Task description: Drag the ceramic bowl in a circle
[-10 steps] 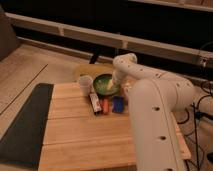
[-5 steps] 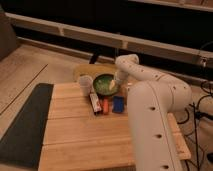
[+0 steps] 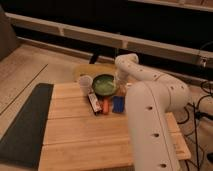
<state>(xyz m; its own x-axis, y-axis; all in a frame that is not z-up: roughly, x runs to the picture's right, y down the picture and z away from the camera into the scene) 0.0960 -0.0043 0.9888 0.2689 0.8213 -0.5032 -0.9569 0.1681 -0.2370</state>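
The ceramic bowl (image 3: 104, 84) is a round dark-green bowl with a lighter green inside, standing at the far middle of the wooden table (image 3: 80, 135). My white arm reaches from the lower right over the table and bends down at the bowl's right rim. The gripper (image 3: 117, 83) is at that right rim, mostly hidden behind the arm's wrist. A small pale cup (image 3: 85, 82) stands just left of the bowl.
A flat yellowish plate (image 3: 92, 70) lies behind the cup and bowl at the table's far edge. A dark bar-shaped item (image 3: 93, 102), an orange item (image 3: 105, 106) and a blue item (image 3: 118, 104) lie just in front of the bowl. A dark mat (image 3: 22, 125) borders the table's left side.
The arm's wrist has shifted slightly. The other items have stayed put.
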